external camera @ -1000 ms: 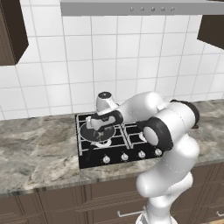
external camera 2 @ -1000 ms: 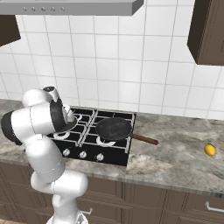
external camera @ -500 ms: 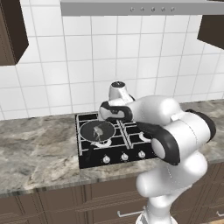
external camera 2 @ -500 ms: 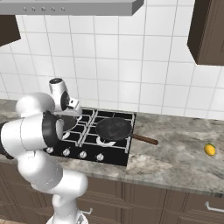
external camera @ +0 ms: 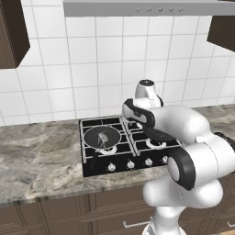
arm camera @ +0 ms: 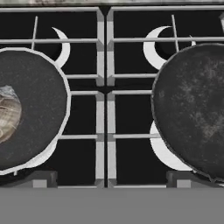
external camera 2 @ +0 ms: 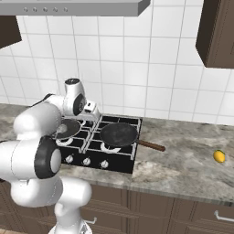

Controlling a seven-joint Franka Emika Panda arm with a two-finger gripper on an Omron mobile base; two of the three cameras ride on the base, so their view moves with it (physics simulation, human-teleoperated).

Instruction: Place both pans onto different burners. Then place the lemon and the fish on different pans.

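Two pans sit on the black cooktop: the left pan on a left burner with the fish lying in it, the right pan on a front right burner, its handle pointing out over the marble tabletop. The lemon lies on the tabletop well to the right, apart from the stove. The arm's hand hangs above the grate between the pans; whether the claw is wide or narrow cannot be told
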